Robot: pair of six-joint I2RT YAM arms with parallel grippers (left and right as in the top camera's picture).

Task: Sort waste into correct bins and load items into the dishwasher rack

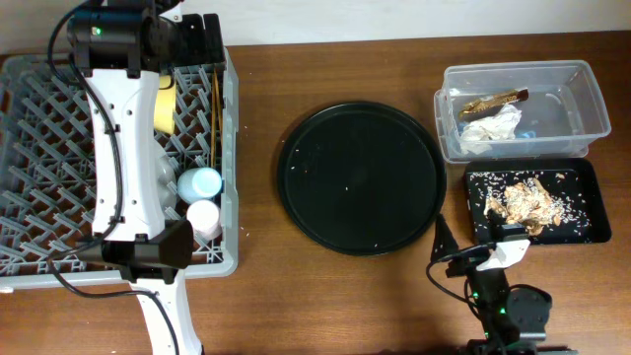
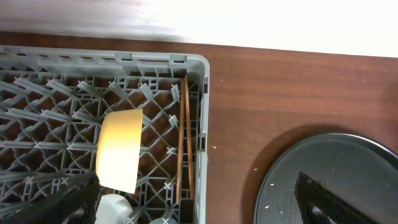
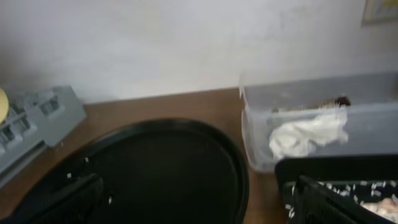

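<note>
Overhead view straight down on the whole table [image 1: 266,296], dishwasher rack [image 1: 230,118] left, round black tray [image 1: 360,177] centre, clear tub [image 1: 584,116] far right, left wrist view close above the rack's far right corner, right wrist view low, facing the far wall [image 3: 155,43], all three sharing that tray.

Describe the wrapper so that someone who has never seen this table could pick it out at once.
Look at the far right of the table for the clear tub, behind the shallow black tray of scraps. Inside, the wrapper lies just behind the crumpled white tissue. It alone is a shiny gold-brown strip; the tissue is soft and white.
</note>
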